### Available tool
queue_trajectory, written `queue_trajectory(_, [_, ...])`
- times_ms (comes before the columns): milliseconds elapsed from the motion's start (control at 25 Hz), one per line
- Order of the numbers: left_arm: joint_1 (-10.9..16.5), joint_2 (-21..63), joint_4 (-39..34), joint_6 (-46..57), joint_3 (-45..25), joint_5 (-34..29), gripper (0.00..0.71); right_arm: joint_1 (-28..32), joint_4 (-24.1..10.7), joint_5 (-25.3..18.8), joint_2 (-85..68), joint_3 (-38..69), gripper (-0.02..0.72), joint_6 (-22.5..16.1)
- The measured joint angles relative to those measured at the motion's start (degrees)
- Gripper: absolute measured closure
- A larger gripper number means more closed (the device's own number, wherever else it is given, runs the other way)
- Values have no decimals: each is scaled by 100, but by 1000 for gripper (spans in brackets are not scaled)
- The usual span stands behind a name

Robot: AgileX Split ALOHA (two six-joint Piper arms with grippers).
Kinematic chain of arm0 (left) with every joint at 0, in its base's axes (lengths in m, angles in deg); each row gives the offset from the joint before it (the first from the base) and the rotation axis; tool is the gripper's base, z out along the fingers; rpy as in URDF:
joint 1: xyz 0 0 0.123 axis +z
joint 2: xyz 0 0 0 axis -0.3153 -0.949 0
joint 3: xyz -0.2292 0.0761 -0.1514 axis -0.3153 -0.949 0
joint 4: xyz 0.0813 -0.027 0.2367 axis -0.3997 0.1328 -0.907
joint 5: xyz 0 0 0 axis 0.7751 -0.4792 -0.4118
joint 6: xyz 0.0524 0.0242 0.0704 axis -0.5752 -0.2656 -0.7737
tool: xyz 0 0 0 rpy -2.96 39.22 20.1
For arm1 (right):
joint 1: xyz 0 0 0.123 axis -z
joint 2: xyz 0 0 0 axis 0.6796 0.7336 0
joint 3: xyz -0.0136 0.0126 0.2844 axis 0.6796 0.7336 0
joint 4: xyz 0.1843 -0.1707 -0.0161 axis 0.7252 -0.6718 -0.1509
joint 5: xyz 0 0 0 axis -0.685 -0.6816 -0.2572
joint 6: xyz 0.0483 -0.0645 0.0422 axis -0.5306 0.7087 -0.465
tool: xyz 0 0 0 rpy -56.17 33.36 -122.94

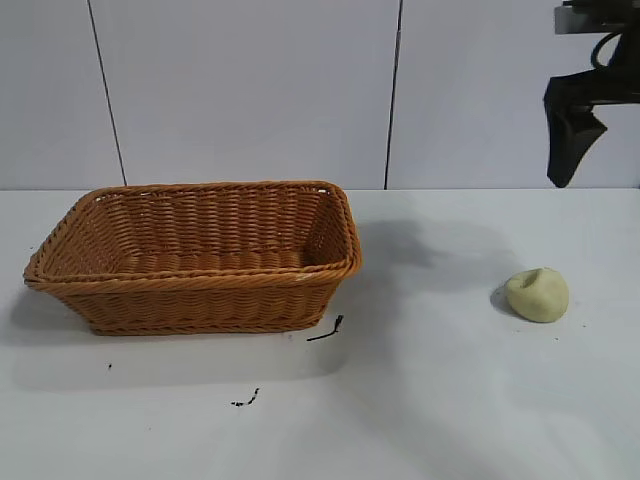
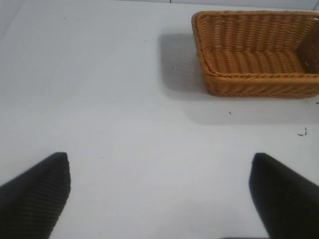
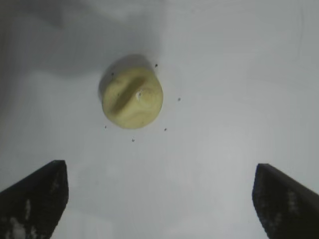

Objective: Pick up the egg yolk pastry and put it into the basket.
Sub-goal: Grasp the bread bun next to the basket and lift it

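Observation:
The egg yolk pastry (image 1: pixel 538 294) is a small pale yellow dome with a dent, lying on the white table at the right. It also shows in the right wrist view (image 3: pixel 132 97), beyond the open fingers. The orange-brown wicker basket (image 1: pixel 195 290) stands at the left, and its rim shows in the left wrist view (image 2: pixel 214 74). My right gripper (image 1: pixel 568 140) hangs high above the table, up and right of the pastry, open and empty (image 3: pixel 159 172). My left gripper (image 2: pixel 159 164) is open and empty over bare table, out of the exterior view.
A short dark scrap (image 1: pixel 327 331) lies by the basket's front right corner and another dark speck (image 1: pixel 246 400) nearer the front. Small crumbs (image 3: pixel 165 129) dot the table around the pastry. A panelled white wall stands behind.

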Motion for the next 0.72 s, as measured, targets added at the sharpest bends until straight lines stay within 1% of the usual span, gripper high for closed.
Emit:
queue_trajectory(160, [0, 0, 0, 0, 0, 0, 14, -282, 5, 46, 307, -163, 10, 45])
queue_trajectory(400, [0, 0, 0, 0, 0, 0, 14, -259, -38, 227, 706, -162, 10, 45])
queue_trajectory(560, [0, 0, 0, 0, 0, 0, 14, -204, -109, 482, 1021, -162, 10, 45])
queue_trajectory(720, [0, 0, 0, 0, 0, 0, 14, -181, -165, 834, 1359, -162, 10, 45])
